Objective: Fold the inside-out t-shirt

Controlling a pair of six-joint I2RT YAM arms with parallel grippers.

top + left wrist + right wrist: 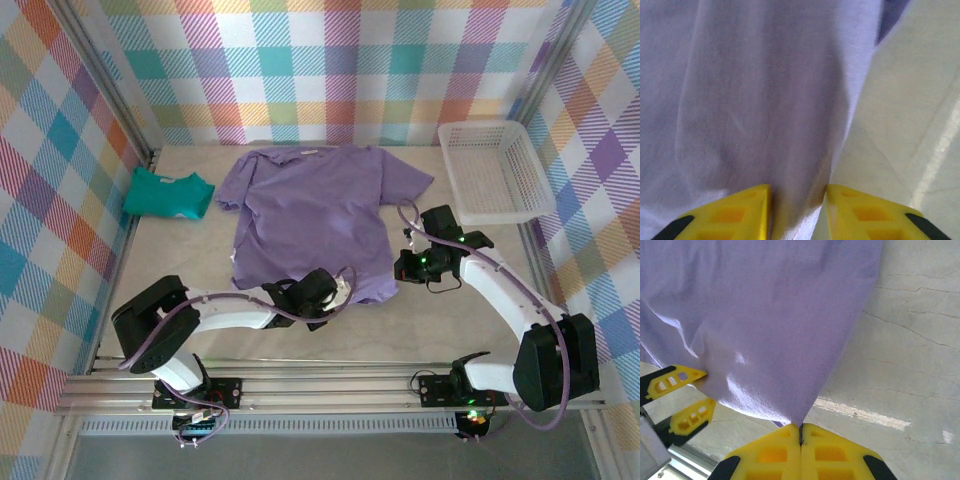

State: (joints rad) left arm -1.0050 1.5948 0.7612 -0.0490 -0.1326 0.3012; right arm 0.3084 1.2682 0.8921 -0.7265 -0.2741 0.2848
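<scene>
We see the lavender t-shirt [315,215] spread flat in the middle of the table [470,330], collar on the far side. The left gripper [798,192] has its jaws closing on the near hem. The right gripper [801,427], jaws clenched tight, nips the hem's near right corner.

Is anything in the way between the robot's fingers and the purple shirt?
No, nothing visible is in the way. The right gripper is pinched shut on a near hem corner of the t-shirt, and the hem cloth lies right between the fingers of the left gripper.
</scene>
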